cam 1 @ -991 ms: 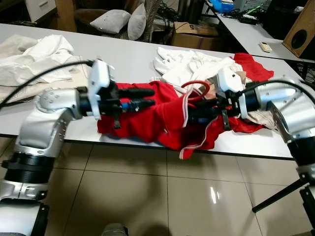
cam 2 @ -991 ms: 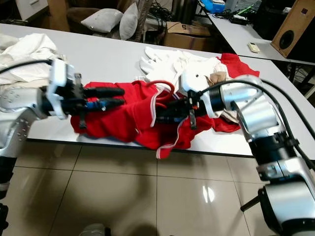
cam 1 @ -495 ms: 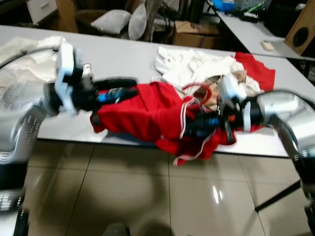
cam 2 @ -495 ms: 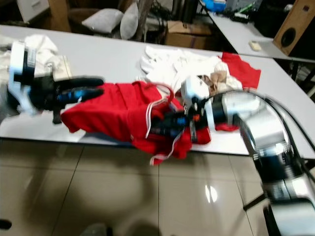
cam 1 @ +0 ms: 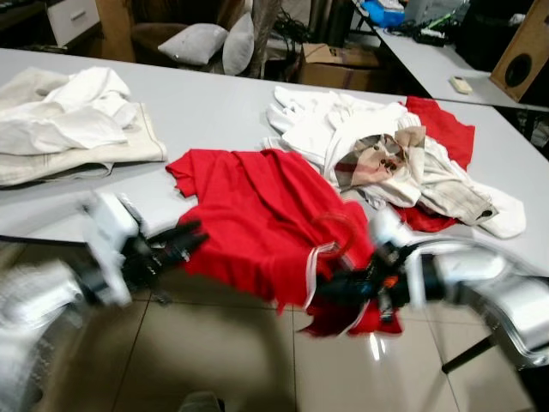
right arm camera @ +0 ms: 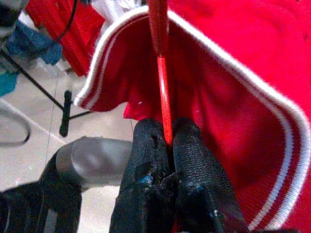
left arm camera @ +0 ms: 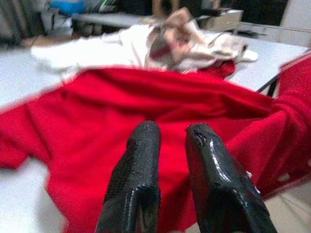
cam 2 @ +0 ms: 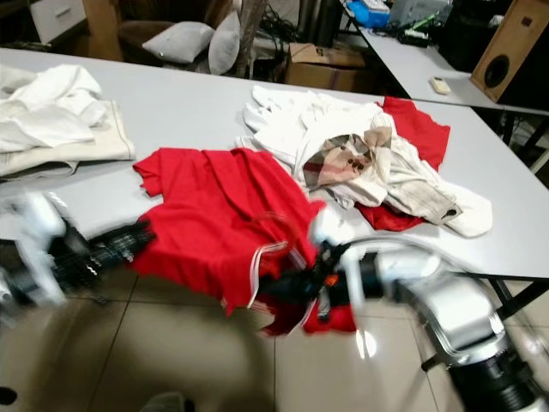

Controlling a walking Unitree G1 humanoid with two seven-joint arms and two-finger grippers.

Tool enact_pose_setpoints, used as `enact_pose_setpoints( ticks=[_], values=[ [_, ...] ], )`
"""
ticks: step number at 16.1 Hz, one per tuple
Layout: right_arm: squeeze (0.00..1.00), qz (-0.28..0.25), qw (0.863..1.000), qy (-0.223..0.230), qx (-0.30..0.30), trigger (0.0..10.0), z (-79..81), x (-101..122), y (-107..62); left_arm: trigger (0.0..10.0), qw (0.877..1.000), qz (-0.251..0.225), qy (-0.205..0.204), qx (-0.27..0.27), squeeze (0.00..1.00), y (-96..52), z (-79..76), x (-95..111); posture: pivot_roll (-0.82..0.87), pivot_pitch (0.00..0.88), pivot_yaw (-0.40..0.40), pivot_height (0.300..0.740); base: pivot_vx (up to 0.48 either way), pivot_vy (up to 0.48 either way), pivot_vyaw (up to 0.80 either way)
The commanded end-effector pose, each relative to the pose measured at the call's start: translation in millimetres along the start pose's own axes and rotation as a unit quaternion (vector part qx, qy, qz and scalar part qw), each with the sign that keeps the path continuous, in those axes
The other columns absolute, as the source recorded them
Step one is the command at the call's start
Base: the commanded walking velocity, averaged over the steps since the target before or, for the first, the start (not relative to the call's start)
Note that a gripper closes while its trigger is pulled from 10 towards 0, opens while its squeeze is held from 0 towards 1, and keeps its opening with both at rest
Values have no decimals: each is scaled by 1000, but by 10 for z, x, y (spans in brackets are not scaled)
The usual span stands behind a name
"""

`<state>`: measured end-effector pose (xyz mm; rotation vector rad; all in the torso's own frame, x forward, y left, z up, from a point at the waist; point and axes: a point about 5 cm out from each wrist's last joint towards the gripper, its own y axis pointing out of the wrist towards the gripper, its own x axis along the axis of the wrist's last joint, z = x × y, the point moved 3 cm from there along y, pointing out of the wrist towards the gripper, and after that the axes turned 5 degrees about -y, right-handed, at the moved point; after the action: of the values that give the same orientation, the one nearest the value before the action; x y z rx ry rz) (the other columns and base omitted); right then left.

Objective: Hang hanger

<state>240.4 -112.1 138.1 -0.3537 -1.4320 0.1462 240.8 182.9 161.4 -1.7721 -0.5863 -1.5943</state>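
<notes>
A red shirt (cam 1: 249,215) lies spread on the grey table (cam 1: 197,103), its near part drooping over the front edge. My right gripper (cam 1: 330,290) is low at that edge, shut on the thin rod of a red hanger (right arm camera: 164,97). The hanger's hook (cam 1: 336,230) rises inside the shirt's white-trimmed opening. My left gripper (cam 1: 190,239) is blurred, just off the shirt's left hem and below the table edge. In the left wrist view its fingertips (left arm camera: 146,133) stand a narrow gap apart with nothing between them.
Behind the shirt lies a heap of white clothes (cam 1: 330,116) with a beige plaid garment (cam 1: 382,159) and another red cloth (cam 1: 442,120). White and cream fabrics (cam 1: 69,120) lie at the far left. Tiled floor (cam 1: 214,360) is below; a wooden speaker (cam 1: 527,51) stands at the back right.
Both arms have dropped down and toward me, to the table's front edge. The left gripper has come away from the shirt. The right gripper has drawn hanger and shirt front over the edge.
</notes>
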Motion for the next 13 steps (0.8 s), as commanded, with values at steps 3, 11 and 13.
enact_pose_setpoints(
  ticks=[3,11,13],
  values=[
    [0,-8,1000,30,0,0,216,-161,96,10000,997,-10,-10,76,0,53,-85,-154,109,34,-98,740,0,0,0],
    [0,-12,995,94,-13,0,645,-405,221,10000,991,29,3,127,0,63,-384,-471,128,168,-61,740,0,0,0],
    [0,-21,994,105,-17,0,754,-398,226,10000,992,32,0,118,0,59,-471,-471,134,190,-43,740,0,0,0]
  ],
)
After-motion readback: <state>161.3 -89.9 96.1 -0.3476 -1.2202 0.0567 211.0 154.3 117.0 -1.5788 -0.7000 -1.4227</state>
